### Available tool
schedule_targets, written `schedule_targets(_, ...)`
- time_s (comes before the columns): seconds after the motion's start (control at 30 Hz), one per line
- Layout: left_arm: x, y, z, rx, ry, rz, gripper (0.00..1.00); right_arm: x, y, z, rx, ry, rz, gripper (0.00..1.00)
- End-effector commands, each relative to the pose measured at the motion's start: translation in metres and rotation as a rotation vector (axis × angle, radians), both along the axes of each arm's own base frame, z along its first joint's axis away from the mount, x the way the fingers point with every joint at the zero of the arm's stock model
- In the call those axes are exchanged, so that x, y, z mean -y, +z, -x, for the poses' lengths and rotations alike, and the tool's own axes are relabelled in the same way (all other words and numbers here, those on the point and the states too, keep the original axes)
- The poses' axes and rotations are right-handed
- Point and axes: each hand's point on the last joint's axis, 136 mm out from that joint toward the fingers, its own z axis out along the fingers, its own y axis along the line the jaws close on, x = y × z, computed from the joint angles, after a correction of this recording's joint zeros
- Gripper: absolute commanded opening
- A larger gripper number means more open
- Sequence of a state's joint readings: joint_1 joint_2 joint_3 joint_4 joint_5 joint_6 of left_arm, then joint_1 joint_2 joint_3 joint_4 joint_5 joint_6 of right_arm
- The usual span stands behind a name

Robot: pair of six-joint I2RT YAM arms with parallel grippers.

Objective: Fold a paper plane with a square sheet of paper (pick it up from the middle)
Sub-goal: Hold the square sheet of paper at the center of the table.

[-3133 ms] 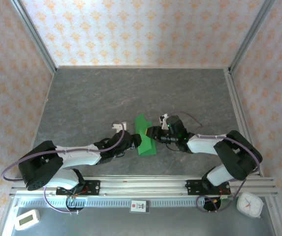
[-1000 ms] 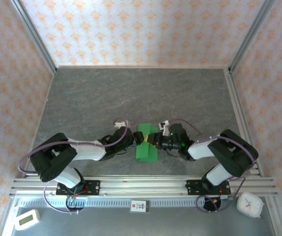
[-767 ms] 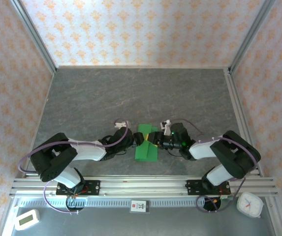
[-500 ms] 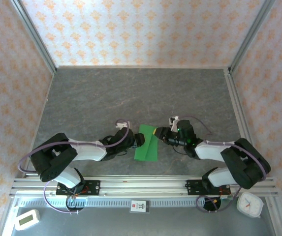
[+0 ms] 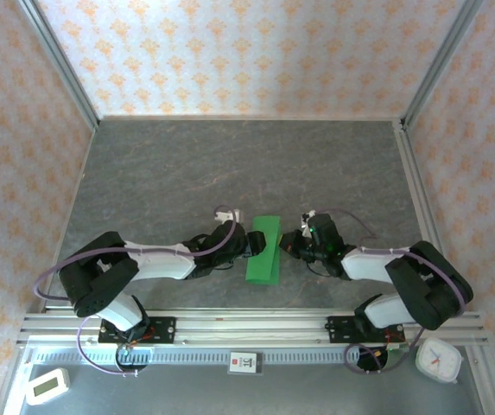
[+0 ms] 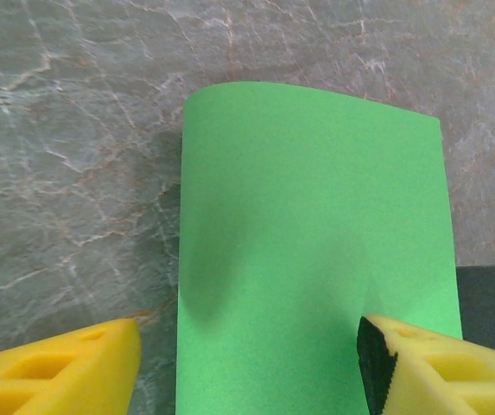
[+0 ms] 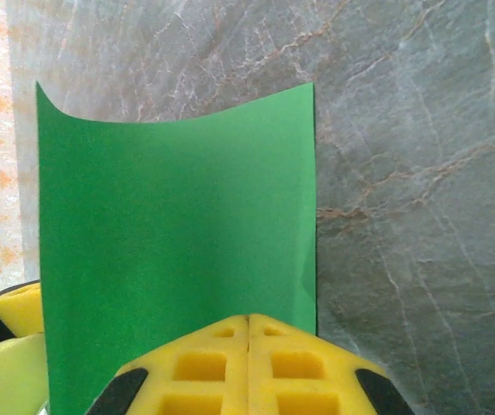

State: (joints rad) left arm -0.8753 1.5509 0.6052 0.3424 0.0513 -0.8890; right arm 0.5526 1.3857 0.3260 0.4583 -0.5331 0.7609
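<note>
Back beside the green paper (image 5: 263, 258), right tool (image 7: 248, 341) is closed; left tool (image 6: 247, 363) open.

You had bright, even overhead light. The green paper (image 6: 307, 216) threw a soft shadow leftward onto the counter (image 6: 74, 130); the yellow pads (image 6: 66, 372) of the left tool (image 6: 247, 350) looked slightly soft.

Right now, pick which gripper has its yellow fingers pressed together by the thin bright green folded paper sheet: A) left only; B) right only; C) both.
B: the right gripper has its fingers meeting with no gap, while the left gripper has them wide apart over the green paper sheet.
</note>
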Motion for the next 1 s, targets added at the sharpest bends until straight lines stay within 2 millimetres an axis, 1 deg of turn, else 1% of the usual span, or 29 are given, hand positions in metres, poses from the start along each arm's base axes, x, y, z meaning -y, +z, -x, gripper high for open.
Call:
schedule_targets(0.0,0.002,-0.006,0.0,-0.017,0.006,-0.042,0.69,0.007,-0.006,-0.001,0.009,-0.014,0.036,0.0)
schedule_targets(0.2,0.0,-0.012,-0.004,-0.028,0.032,-0.077,0.69,0.017,0.004,-0.007,0.044,-0.059,0.049,0.0)
schedule_targets(0.23,0.0,-0.011,-0.004,-0.031,0.032,-0.078,0.69,0.018,0.006,-0.007,0.05,-0.065,0.044,0.03)
schedule_targets(0.3,0.0,-0.012,-0.005,-0.033,0.037,-0.081,0.69,0.017,0.013,-0.007,0.066,-0.054,0.026,0.22)
schedule_targets(0.33,-0.001,-0.013,-0.005,-0.036,0.04,-0.085,0.69,0.014,0.017,-0.007,0.075,-0.041,0.013,0.29)
schedule_targets(0.37,0.0,-0.013,-0.006,-0.036,0.041,-0.088,0.69,0.011,0.021,-0.006,0.081,-0.024,-0.003,0.33)
schedule_targets(0.47,0.0,-0.014,-0.006,-0.042,0.047,-0.088,0.69,0.002,0.026,-0.002,0.084,0.029,-0.045,0.4)
schedule_targets(0.6,0.002,-0.013,-0.008,-0.043,0.053,-0.085,0.69,-0.006,0.027,0.001,0.078,0.067,-0.08,0.42)
schedule_targets(0.77,0.006,-0.01,-0.009,-0.038,0.053,-0.078,0.69,-0.012,0.024,0.006,0.057,0.089,-0.126,0.41)
schedule_targets(0.87,0.007,-0.009,-0.01,-0.037,0.053,-0.077,0.69,-0.014,0.023,0.008,0.05,0.098,-0.145,0.37)
schedule_targets(0.97,0.007,-0.01,-0.01,-0.037,0.053,-0.079,0.7,-0.015,0.024,0.009,0.052,0.104,-0.151,0.28)
